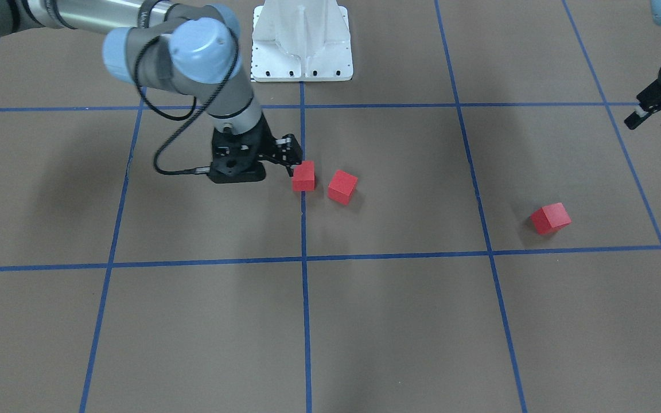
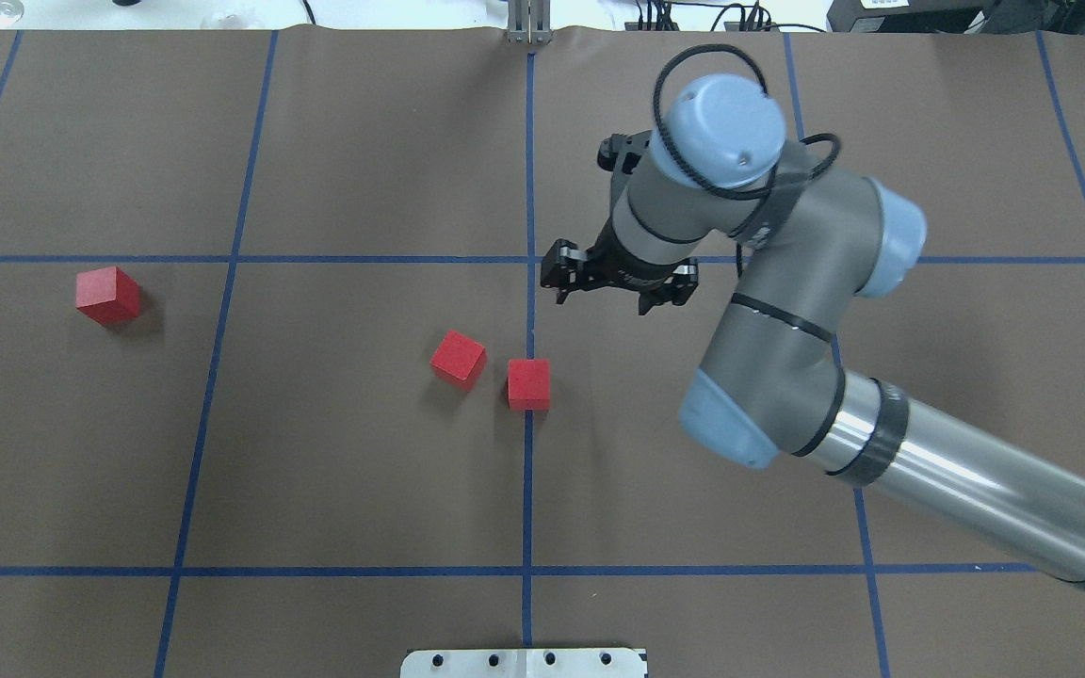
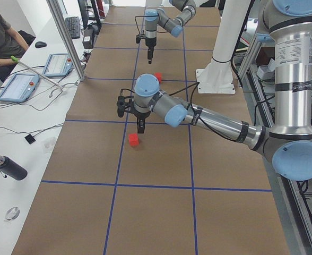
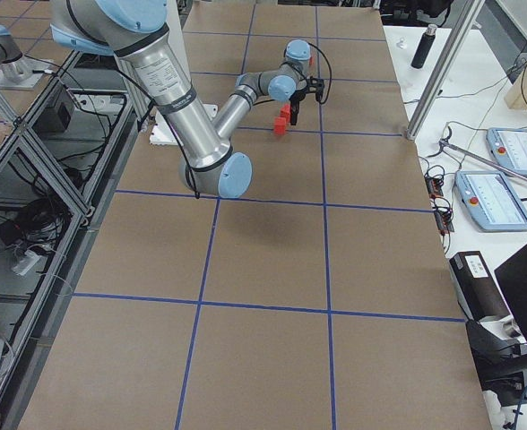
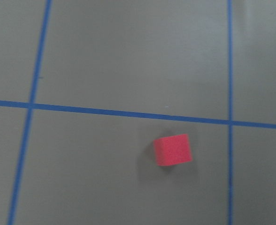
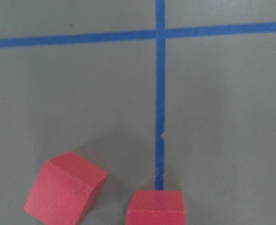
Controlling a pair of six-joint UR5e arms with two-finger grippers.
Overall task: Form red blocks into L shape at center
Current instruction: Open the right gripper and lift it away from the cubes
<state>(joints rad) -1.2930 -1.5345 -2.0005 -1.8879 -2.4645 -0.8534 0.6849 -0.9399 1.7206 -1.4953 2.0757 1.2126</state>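
Brown matte floor, ruled into large squares by blue tape, shows in every view. Over its middle the right gripper hangs pointing down, clear of the surface, its jaws spread wide with nothing between them. Its wrist camera looks down on the first red block at the bottom edge of the picture. That block sits square on the blue tape line, which runs away from the robot through the center. Just beside it, toward the robot's left, lies the second red block, turned at an angle to the grid. A narrow strip of floor shows between the two, so they are near but apart. Farther out on the robot's left, the left gripper hovers above the floor with its jaws likewise parted and empty. Its wrist camera shows the third red block below it, alone inside a grid square close to a tape crossing and well apart from the other two. At the robot's edge of the table, on the same central tape line, stands the white base plate.
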